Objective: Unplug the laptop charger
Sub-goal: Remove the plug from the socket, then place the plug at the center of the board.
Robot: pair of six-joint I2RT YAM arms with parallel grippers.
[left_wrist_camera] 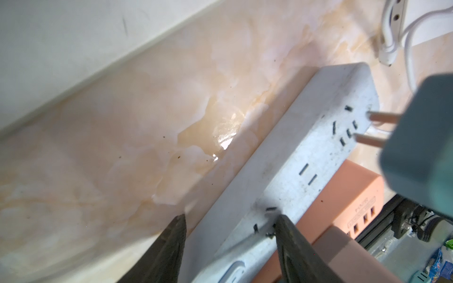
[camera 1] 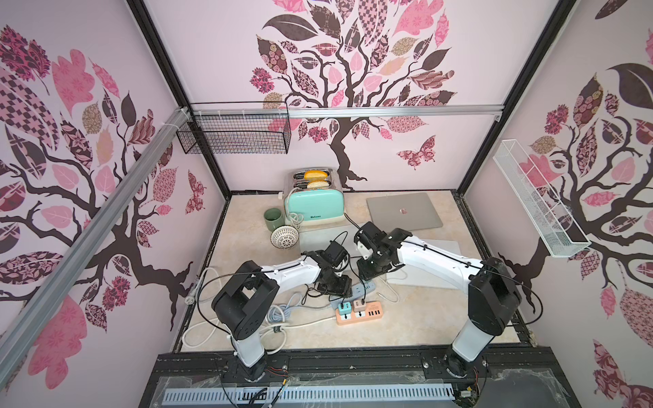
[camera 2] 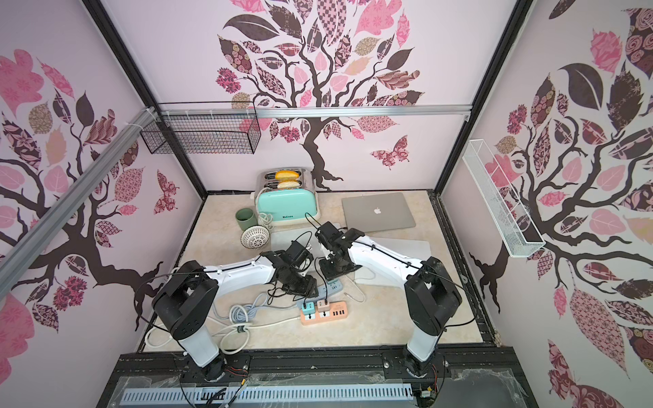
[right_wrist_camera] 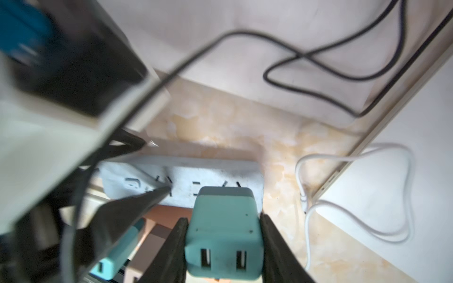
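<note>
The right gripper (right_wrist_camera: pixel 223 219) is clenched on the teal charger (right_wrist_camera: pixel 224 235), whose two prongs (left_wrist_camera: pixel 382 117) seem just clear of the end sockets of the white power strip (left_wrist_camera: pixel 294 159), which the left gripper (left_wrist_camera: pixel 230 218) steadies with released jaws, so only lifting away seems left

Two power strips (left_wrist_camera: pixel 306 156) (left_wrist_camera: pixel 355 196), three chargers (right_wrist_camera: pixel 223 232) (right_wrist_camera: pixel 117 254) (right_wrist_camera: pixel 147 245)
</note>
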